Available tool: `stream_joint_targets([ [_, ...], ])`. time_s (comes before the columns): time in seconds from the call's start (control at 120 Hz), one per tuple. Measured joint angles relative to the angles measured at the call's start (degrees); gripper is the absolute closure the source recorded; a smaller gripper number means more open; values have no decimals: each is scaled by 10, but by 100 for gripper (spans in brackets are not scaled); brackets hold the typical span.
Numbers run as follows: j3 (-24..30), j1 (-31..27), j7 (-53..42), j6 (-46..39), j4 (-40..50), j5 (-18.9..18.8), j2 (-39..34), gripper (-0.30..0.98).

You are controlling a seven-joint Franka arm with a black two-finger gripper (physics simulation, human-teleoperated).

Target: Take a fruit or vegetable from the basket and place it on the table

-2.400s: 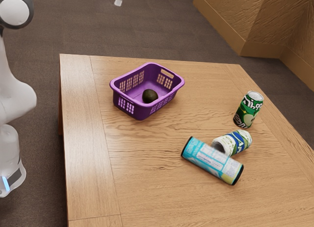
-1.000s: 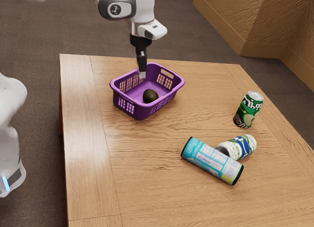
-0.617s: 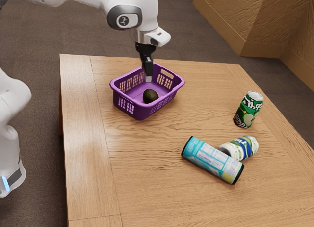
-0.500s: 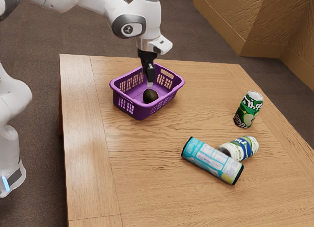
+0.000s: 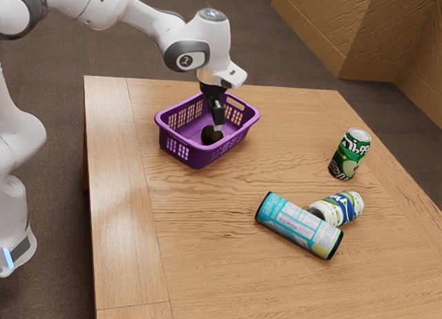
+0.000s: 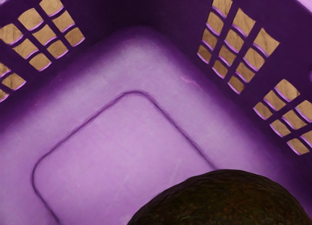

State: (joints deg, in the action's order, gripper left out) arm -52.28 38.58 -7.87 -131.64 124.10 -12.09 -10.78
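Pincer (image 5: 217, 127) has moved since 0.5 s ago: lower and a touch toward the exterior view's right, tip now down inside the purple basket (image 5: 196, 159). Arm (image 5: 197, 46) came down with it.

Avocado (image 5: 209, 136): dark, near black in the exterior view, smoothly rounded. Up close in the wrist view the skin reads mottled brown-green (lit pretty dimly). It lies on the basket floor, upper middle of the exterior frame.

Relative to the pincer: the avocado is right by the tip, which overlaps its upper right side in the exterior view. Can't tell if they touch. Can't tell how far open the pincer is either; avocado is still down in the basket, no lift visible.

Diff vs 0.5 s ago: tip was above the avocado, now beside its upper part in the frame. Avocado and basket haven't shifted. Green can (image 5: 350, 154) upright at right, white patterned can (image 5: 344, 208) and blue tube (image 5: 298, 224) on their sides at lower right, all unchanged on the table (image 5: 207, 264).
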Motion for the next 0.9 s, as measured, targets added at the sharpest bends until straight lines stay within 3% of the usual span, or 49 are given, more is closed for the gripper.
stream_joint_targets([
  [0.267, 2, 12, -28, 24, -25, 8, 6, 2],
  [0.308, 18, -7, -37, 30, -25, 10, 11, 2],
  [0.4, 151, -148, -61, 40, -27, 43, 40, 2],
  [0.492, 324, -323, -85, 46, -28, 69, 55, 2],
  [0.55, 378, -372, -98, 50, -28, 79, 57, 2],
  [0.708, 401, -402, -132, 55, -51, 93, 85, 2],
  [0.9, 400, -393, -166, 57, -59, 101, 107, 2],
])
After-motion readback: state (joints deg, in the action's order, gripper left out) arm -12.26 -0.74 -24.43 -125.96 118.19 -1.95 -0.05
